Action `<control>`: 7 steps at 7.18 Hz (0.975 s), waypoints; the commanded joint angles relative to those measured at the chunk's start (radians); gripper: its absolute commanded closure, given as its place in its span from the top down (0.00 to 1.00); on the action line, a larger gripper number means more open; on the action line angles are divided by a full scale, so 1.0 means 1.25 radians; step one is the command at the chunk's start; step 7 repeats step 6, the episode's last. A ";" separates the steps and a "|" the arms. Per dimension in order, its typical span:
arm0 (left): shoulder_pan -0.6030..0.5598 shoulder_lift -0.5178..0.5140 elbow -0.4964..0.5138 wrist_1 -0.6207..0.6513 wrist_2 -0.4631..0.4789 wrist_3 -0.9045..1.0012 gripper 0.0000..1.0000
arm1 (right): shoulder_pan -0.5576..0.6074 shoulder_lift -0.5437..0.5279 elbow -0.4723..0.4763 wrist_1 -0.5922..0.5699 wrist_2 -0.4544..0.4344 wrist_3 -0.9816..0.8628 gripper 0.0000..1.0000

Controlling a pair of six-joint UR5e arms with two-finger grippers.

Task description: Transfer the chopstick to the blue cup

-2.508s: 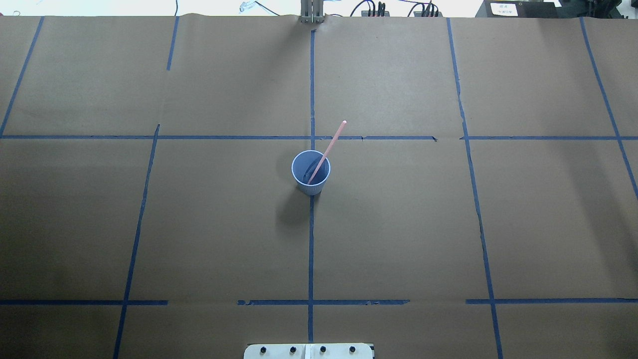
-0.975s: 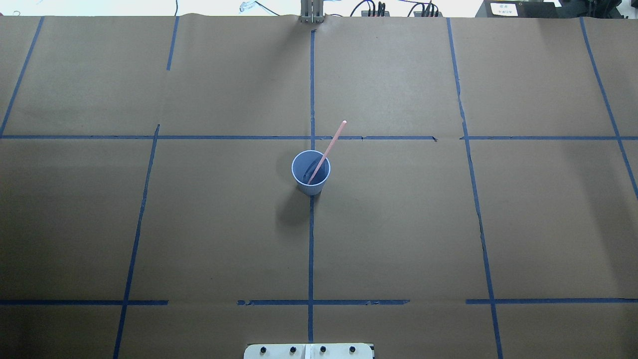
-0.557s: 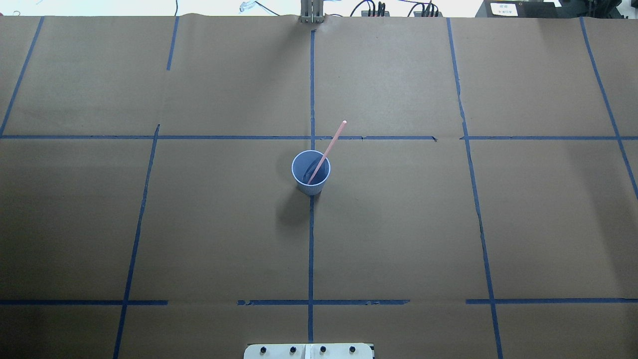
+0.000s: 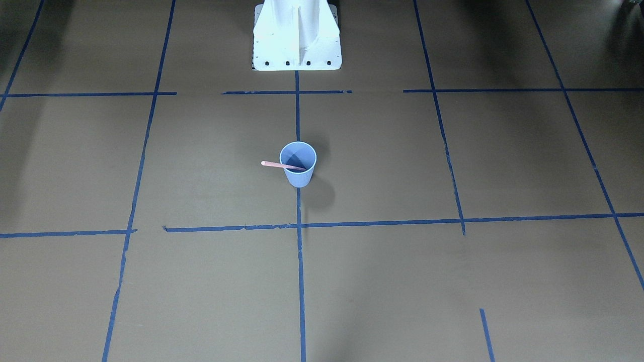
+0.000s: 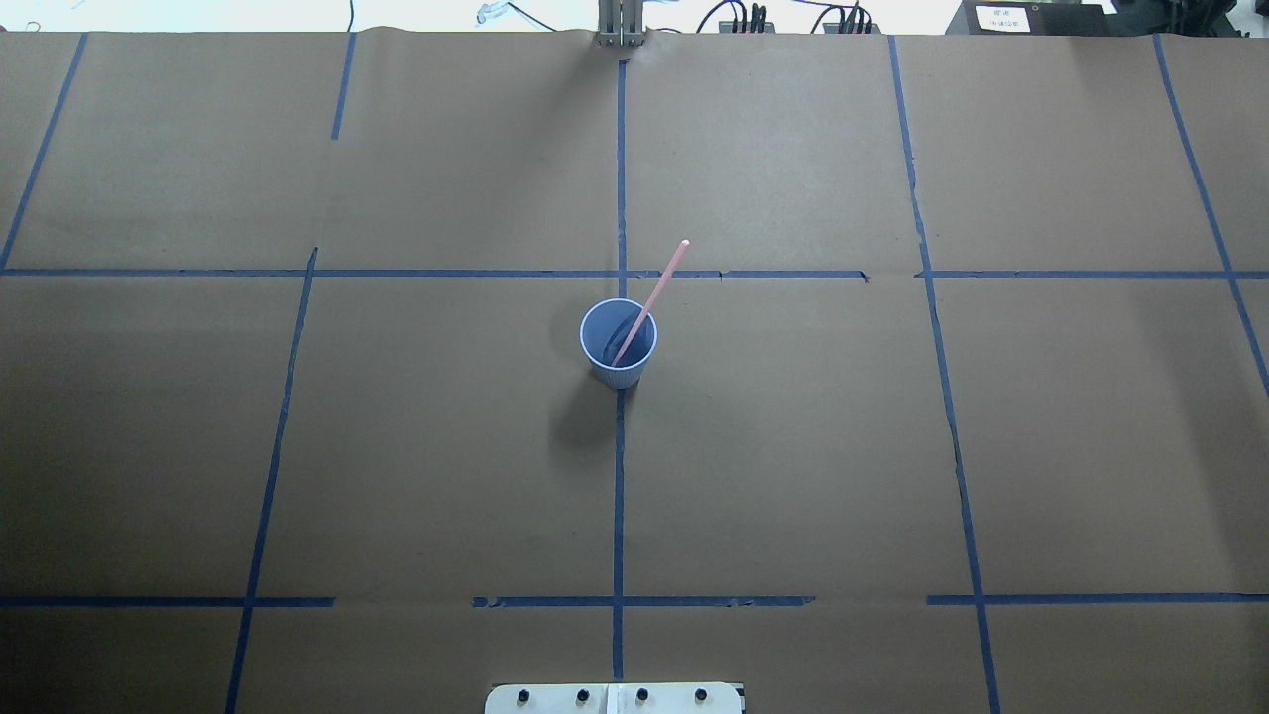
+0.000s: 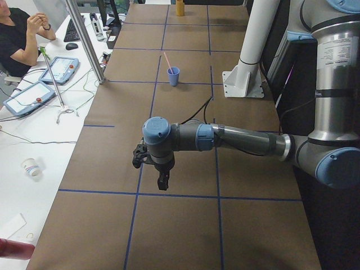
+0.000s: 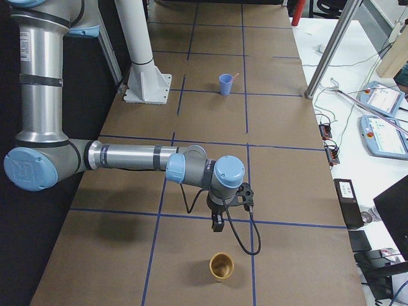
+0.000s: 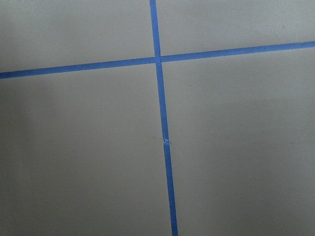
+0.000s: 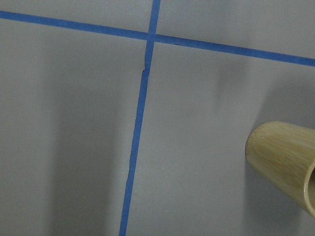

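Note:
The blue cup (image 5: 601, 339) stands upright at the table's middle on a blue tape line; it also shows in the front view (image 4: 299, 177) and in the side views (image 6: 173, 76) (image 7: 225, 84). The pink chopstick (image 5: 661, 284) stands in it, its lower end inside, leaning on the rim with its top tilted away from the robot (image 4: 273, 164). My left gripper (image 6: 162, 183) hangs over the table's left end, far from the cup. My right gripper (image 7: 217, 223) hangs over the right end. Both show only in side views, so I cannot tell whether they are open or shut.
A bamboo cup (image 7: 222, 266) stands just beyond the right gripper and shows in the right wrist view (image 9: 285, 157). The white robot base (image 4: 297, 35) sits at the table's near edge. An operator (image 6: 19, 34) sits at the bench beyond the far edge.

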 commanded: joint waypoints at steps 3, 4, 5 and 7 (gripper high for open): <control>0.002 0.005 0.015 0.000 0.001 0.001 1.00 | -0.003 -0.002 0.001 0.027 0.004 0.001 1.00; 0.005 0.004 0.025 0.000 0.006 0.002 1.00 | -0.006 -0.001 -0.004 0.028 0.003 0.000 1.00; 0.013 0.004 0.032 -0.001 0.007 0.002 1.00 | -0.007 -0.002 -0.005 0.028 0.022 0.000 1.00; 0.012 -0.002 0.032 -0.001 0.007 0.002 1.00 | -0.007 -0.002 -0.008 0.028 0.036 0.000 1.00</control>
